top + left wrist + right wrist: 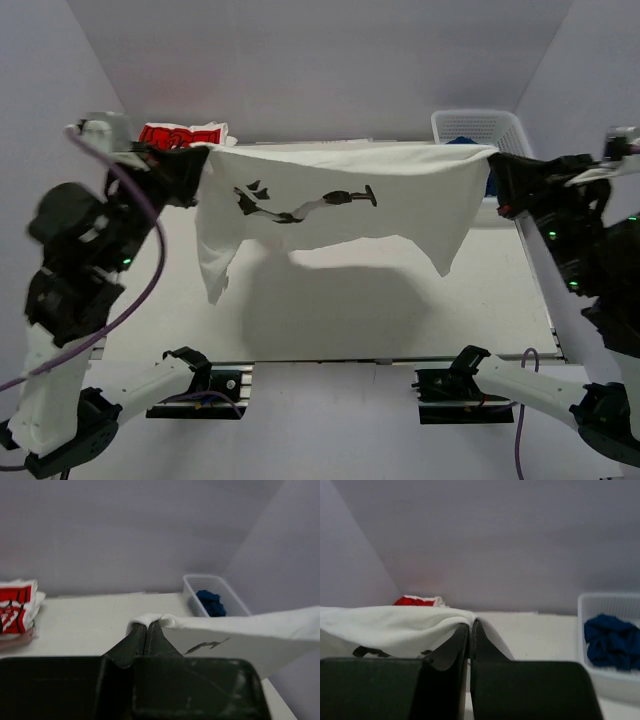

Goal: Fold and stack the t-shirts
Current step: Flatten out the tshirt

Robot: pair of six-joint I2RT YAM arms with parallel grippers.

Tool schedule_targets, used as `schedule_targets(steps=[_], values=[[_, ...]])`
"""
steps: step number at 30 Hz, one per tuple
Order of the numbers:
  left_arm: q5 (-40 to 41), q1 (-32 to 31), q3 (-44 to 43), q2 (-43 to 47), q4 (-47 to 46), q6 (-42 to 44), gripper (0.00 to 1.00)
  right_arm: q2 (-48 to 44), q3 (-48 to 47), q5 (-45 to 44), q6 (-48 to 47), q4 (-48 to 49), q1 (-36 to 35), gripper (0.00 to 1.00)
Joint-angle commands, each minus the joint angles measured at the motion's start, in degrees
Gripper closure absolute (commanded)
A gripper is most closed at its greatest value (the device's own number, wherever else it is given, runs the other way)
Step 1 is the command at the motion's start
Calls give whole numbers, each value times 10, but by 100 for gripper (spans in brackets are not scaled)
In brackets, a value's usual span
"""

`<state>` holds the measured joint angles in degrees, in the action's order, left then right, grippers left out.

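Observation:
A white t-shirt (330,215) with a small black print hangs stretched in the air between my two grippers, above the table (420,320). My left gripper (200,160) is shut on its left top corner; the cloth bunches over the fingertips in the left wrist view (147,624). My right gripper (493,162) is shut on its right top corner (470,624). The shirt's lower edge hangs loose, with one corner drooping at the left. A folded white shirt with a red-and-black graphic (180,133) lies at the back left of the table, also seen from the wrists (15,611) (417,601).
A white plastic basket (480,122) holding blue cloth (211,602) stands at the back right corner, close to my right gripper. Grey walls close in the back and both sides. The shirt casts a shadow on the table beneath it.

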<state>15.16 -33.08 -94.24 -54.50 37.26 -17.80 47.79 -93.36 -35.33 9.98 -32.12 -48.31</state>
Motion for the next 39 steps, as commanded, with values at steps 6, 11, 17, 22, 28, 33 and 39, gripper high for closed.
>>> schedule_targets(steps=[6,11,17,22,28,33,39], values=[[-268,11,-212,31,41,99,100,8,-189,164,-116,-14,5,100],[-283,11,-287,-2,54,99,100,12,-198,163,-135,-1,6,100],[-204,11,-202,-44,18,94,100,48,-92,30,-172,87,1,100],[-53,16,-25,-111,-59,73,100,121,37,-167,-200,211,22,100],[6,78,126,-322,-147,23,99,280,188,60,-53,232,215,100],[-77,117,-105,-588,-47,23,7,539,74,187,-1,128,284,62],[-114,104,-134,-590,-54,50,0,543,105,231,7,158,285,10]])
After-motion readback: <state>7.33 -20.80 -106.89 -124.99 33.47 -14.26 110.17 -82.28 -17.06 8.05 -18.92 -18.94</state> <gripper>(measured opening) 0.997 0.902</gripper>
